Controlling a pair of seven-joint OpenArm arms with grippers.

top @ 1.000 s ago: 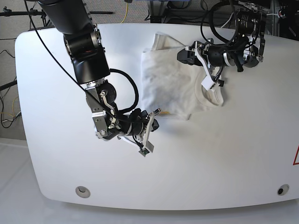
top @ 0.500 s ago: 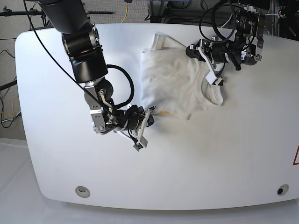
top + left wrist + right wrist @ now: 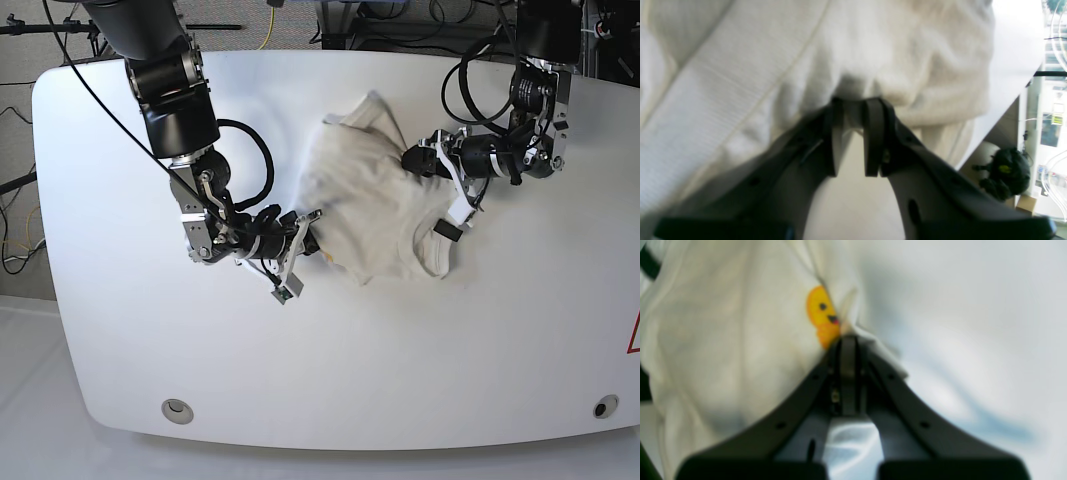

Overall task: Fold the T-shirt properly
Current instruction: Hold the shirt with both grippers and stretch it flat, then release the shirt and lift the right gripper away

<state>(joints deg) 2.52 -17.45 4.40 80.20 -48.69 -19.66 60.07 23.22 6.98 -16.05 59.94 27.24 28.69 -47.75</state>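
On the white table (image 3: pixel 120 330), mid-far: rumpled white T-shirt (image 3: pixel 365 195). Right gripper (image 3: pixel 848 340) pinched on hem beside yellow mark (image 3: pixel 821 315). Left gripper (image 3: pixel 853 103) narrow, nipping cloth fold near collar.

The white soft cloth T-shirt (image 3: pixel 370 200) lies crumpled on the white surface (image 3: pixel 480 340), bunched up between its two lifted edges. A small yellow-orange printed face (image 3: pixel 821 315) shows near one edge. The ribbed neckline (image 3: pixel 430 235) faces the front.
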